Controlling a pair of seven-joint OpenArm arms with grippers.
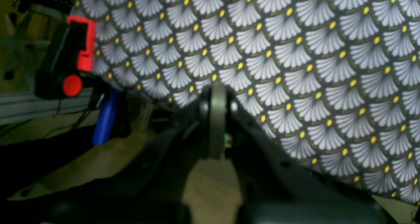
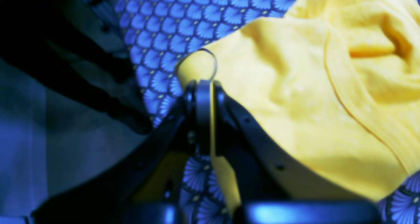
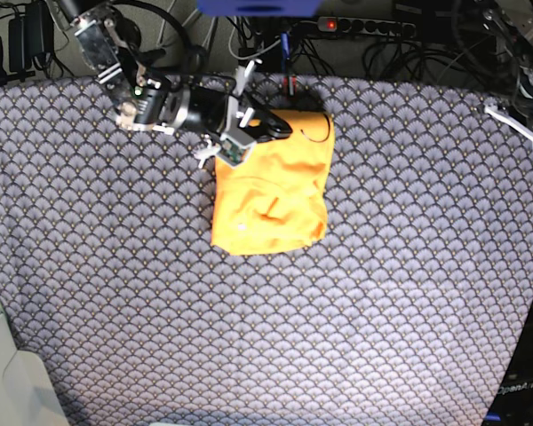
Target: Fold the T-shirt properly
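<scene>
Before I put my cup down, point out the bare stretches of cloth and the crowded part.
Bare: the scalloped grey cloth between the folded orange-yellow T-shirt and its right edge, plus the stretch below the shirt. Crowded: the shirt's upper left, where the black-and-silver right gripper overlaps it.

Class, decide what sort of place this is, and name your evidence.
Probably a robotics lab or workshop: two robot arms, the right arm and left arm, flank a fan-patterned cloth, with a yellow T-shirt lying on it.
</scene>
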